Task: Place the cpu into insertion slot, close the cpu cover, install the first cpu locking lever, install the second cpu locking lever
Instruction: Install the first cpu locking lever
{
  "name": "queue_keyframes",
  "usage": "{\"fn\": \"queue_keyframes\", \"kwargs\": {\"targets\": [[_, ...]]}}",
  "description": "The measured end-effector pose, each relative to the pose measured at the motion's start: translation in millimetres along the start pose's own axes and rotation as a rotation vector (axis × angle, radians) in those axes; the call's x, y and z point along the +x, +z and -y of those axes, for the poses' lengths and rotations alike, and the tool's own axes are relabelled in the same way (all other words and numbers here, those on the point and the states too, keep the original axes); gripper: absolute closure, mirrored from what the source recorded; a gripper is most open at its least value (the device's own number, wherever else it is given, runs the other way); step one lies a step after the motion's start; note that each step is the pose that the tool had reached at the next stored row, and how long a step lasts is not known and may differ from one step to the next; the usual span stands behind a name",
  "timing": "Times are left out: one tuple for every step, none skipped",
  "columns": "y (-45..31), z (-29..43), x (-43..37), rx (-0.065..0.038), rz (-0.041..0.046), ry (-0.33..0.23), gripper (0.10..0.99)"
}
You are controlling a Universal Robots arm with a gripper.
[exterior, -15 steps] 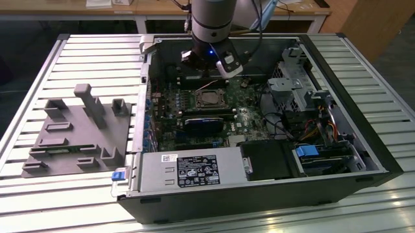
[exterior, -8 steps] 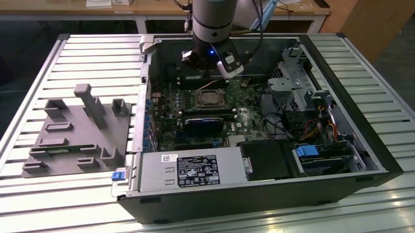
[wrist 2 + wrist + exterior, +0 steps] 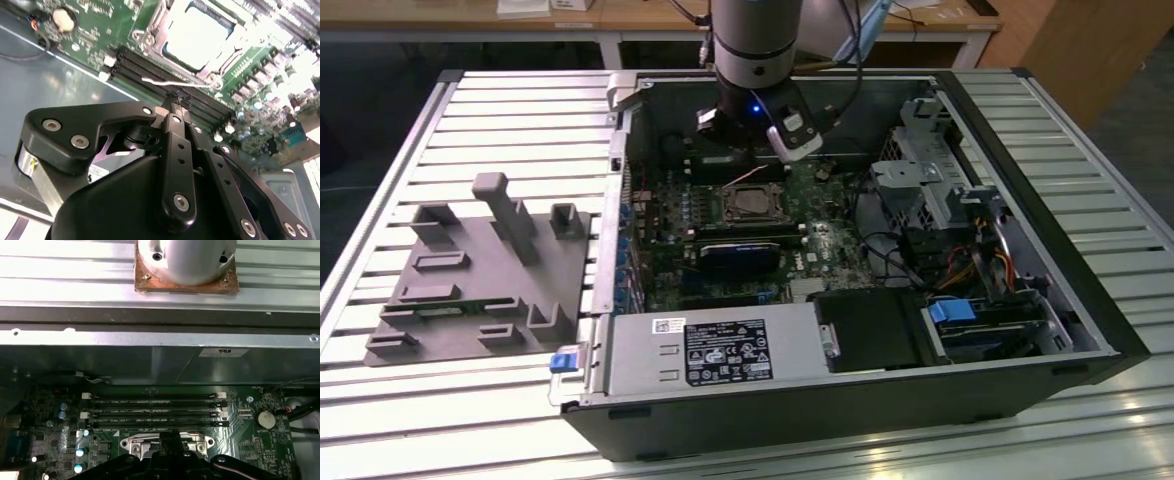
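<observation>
Hovering low inside the open computer case [image 3: 1067,300], the gripper [image 3: 177,100] has its black fingers pressed together at the tips, with nothing visibly pinched. In the second wrist view the tips sit just beside a thin wire locking lever [image 3: 165,81] that runs along the edge of the memory slots [image 3: 155,410]. Touching or a hair apart, can't tell.

The cpu [image 3: 200,32] lies flat in the insertion slot [image 3: 726,204] on the green board [image 3: 95,30]. The cpu cover [image 3: 159,30] looks lowered around the chip's edges. Placing and cover look done; this lever looks not yet latched.

Handling, judged:
- Chip: light, stiff and fragile on its contact side. Take it only by its outer edges.
- Cover: thin sheet metal, easy to bend.
- Lever: springy, smooth wire, likely to slip off hard fingertips. Best pushed or hooked near its free bent end, not mid-span.

The case sits on a slatted surface [image 3: 507,110]. A grey fixture [image 3: 480,270] lies right beside the case, toward the exterior view's left.
</observation>
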State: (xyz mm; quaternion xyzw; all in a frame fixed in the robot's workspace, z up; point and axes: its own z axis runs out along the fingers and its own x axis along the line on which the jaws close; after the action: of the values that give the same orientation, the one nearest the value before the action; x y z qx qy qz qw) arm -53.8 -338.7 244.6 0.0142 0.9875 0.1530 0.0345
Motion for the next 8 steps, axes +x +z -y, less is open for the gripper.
{"fn": "queue_keyframes", "kwargs": {"targets": [[0.5, 0.1, 0.2, 0.005, 0.0056, 0.000, 0.984], [0.8, 0.3, 0.2, 0.011, 0.0104, 0.000, 0.984], [1.2, 0.4, 0.3, 0.017, 0.0152, 0.000, 0.984], [1.9, 0.6, 0.4, 0.022, 0.0194, 0.000, 0.984], [2.5, 0.8, 0.4, 0.026, 0.0230, 0.000, 0.984], [3.1, 1.0, 0.5, 0.029, 0.0254, 0.000, 0.984], [3.7, 1.2, 0.5, 0.032, 0.0274, 0.000, 0.984], [4.4, 1.4, 0.5, 0.035, 0.0294, 0.000, 0.984]]}}
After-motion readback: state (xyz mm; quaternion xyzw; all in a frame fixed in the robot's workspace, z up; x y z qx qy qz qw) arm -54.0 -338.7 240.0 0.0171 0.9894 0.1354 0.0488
